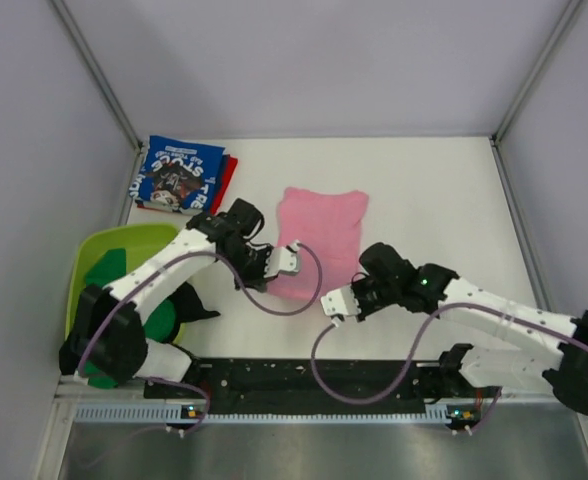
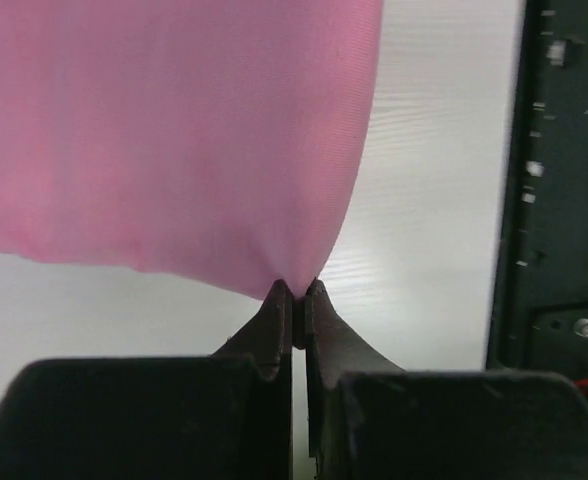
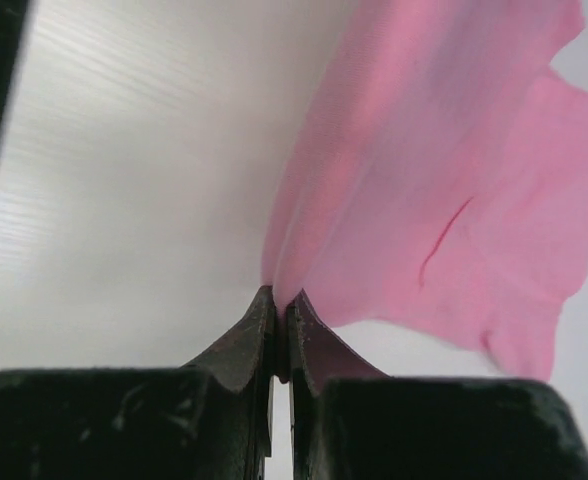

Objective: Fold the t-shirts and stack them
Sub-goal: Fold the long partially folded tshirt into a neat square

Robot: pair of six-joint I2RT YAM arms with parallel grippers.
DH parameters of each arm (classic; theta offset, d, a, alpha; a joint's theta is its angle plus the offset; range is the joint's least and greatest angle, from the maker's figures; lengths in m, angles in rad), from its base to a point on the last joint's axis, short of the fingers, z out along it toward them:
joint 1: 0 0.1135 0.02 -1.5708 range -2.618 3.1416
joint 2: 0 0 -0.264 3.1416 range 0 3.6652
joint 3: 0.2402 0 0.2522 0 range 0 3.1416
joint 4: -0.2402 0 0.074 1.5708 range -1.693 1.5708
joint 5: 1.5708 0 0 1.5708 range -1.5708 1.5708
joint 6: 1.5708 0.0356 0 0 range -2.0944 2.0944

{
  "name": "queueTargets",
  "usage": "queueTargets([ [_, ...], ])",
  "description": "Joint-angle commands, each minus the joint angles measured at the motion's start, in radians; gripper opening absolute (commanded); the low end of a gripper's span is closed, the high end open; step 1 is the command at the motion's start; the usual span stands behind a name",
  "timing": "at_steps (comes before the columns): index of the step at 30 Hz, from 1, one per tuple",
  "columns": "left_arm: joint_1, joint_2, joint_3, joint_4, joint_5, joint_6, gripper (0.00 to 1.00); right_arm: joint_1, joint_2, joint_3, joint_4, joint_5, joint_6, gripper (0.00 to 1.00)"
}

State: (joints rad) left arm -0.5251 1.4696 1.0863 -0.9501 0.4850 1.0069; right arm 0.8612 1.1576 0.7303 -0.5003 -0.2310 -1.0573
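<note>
Pink and limp, the tee (image 1: 324, 225) is lying mid-frame while I'm pinching its near edge, left gripper (image 2: 294, 293) and right gripper (image 3: 276, 300) both clamped shut on it, likely for folding.

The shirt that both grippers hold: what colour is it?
Plain pink shirt, clearest in left wrist view.

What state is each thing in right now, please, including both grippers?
pink t-shirt: lying flat, near corners pinched up.
left gripper: shut on the pink t-shirt.
right gripper: shut on the pink t-shirt.
blue printed t-shirt: folded, lying on the red one.
red t-shirt: folded, under the blue one.
green t-shirt: unfolded, in the lime tub.
</note>
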Motion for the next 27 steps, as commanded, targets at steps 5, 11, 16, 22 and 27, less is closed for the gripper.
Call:
queueTargets([
  [5, -0.053, -0.215, 0.058, -0.443, 0.204, 0.082, 0.0, 0.121, -0.173, 0.165, -0.437, -0.108, 0.069, 0.0],
  [11, 0.026, -0.108, 0.222, -0.279, 0.112, -0.148, 0.0, -0.031, -0.11, 0.234, -0.293, -0.053, 0.198, 0.0],
  [16, 0.106, 0.047, 0.358, -0.181, 0.096, -0.229, 0.0, -0.212, -0.035, 0.259, -0.074, -0.065, 0.261, 0.0],
  [22, 0.169, 0.323, 0.595, -0.156, 0.055, -0.323, 0.0, -0.378, 0.161, 0.346, 0.039, -0.106, 0.329, 0.0],
  [27, 0.209, 0.513, 0.762, -0.157, 0.004, -0.393, 0.0, -0.427, 0.316, 0.429, 0.117, -0.079, 0.373, 0.0],
])
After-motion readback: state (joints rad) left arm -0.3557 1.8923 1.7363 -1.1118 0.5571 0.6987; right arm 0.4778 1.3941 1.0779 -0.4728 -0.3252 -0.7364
